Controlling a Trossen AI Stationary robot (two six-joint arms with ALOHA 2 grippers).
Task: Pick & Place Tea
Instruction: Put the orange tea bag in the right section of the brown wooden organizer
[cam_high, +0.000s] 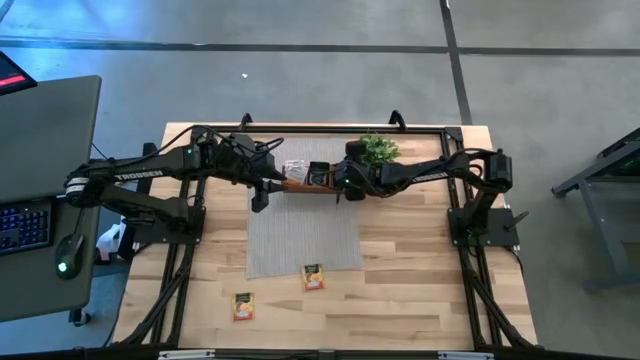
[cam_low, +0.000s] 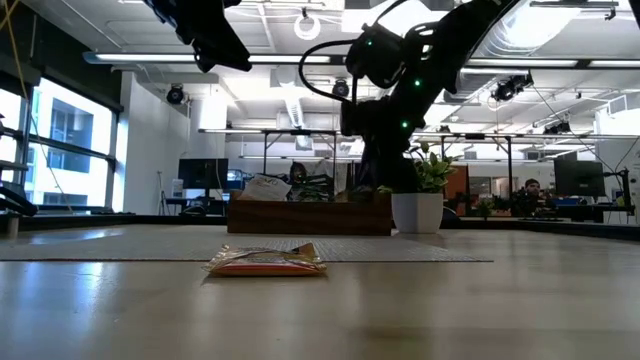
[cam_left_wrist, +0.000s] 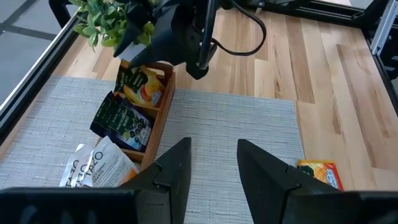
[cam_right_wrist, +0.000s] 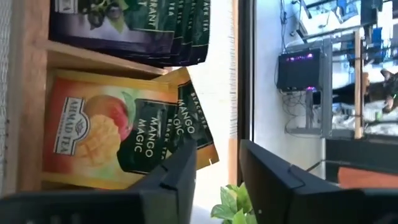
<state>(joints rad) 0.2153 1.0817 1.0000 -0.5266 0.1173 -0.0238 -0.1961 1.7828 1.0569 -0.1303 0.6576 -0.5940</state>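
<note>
Releasing the orange mango tea sachet (cam_right_wrist: 118, 140) into the shallow wooden tray (cam_left_wrist: 163, 106), right gripper (cam_right_wrist: 217, 177) spread and empty, best lifted straight clear.

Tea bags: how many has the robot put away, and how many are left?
Several sachets already stand in the wooden tray, including a mango tea sachet just below the right pincer, whose fingers are open and hold nothing. The left pincer hovers open over the grey mat. Still left: two orange sachets, one at the mat's edge and one on the bare table.
</note>
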